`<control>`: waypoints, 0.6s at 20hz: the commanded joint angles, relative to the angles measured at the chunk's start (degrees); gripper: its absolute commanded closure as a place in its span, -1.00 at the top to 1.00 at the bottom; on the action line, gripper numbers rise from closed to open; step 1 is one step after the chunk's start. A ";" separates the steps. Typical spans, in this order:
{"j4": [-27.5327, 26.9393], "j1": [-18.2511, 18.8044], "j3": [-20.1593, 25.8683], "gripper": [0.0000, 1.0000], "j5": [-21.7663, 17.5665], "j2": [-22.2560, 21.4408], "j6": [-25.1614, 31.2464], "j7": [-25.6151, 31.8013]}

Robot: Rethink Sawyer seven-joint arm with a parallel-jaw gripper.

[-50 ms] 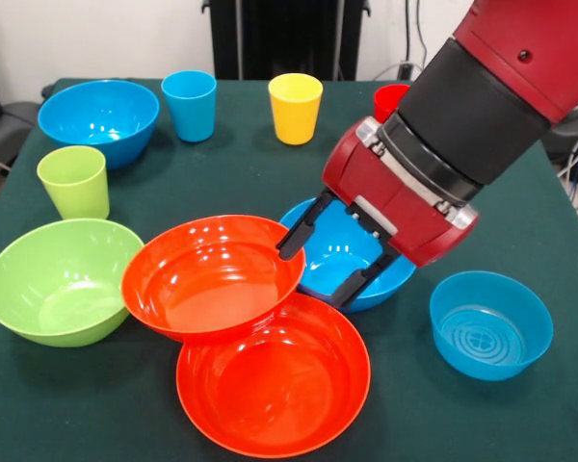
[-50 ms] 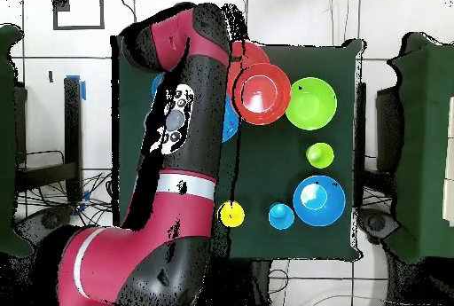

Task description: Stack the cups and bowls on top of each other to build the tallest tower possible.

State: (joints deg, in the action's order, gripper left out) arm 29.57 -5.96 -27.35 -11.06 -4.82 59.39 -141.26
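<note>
I'm hovering the gripper [image 1: 328,255] over the lower orange bowl's edge, fingers spread wide, gripping nothing. Upper orange bowl [image 1: 212,274] is leaning tilted on the lower orange bowl [image 1: 275,380], overlapping the blue bowl's rim. No tower is standing yet; cups are sitting well apart.

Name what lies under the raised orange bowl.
The upper orange bowl overlaps the other orange bowl and the blue bowl at its rim. Whether it rests on them is hidden.

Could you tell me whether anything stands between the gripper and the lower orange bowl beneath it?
Nothing visible does: the open gripper hangs over the glossy lower orange plastic bowl, fingers high above its rim. The upper orange plastic bowl sits close beside one finger.
</note>
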 commanded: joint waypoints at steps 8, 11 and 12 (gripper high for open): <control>3.99 -1.04 1.54 1.00 -2.72 3.66 0.12 3.98; 4.43 -1.13 1.62 1.00 -2.74 3.56 -0.58 4.21; 4.79 -1.14 1.75 1.00 -2.68 3.50 -0.86 4.10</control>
State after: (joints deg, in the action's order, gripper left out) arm 29.56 -6.03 -28.57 -11.05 -3.34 59.37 -141.26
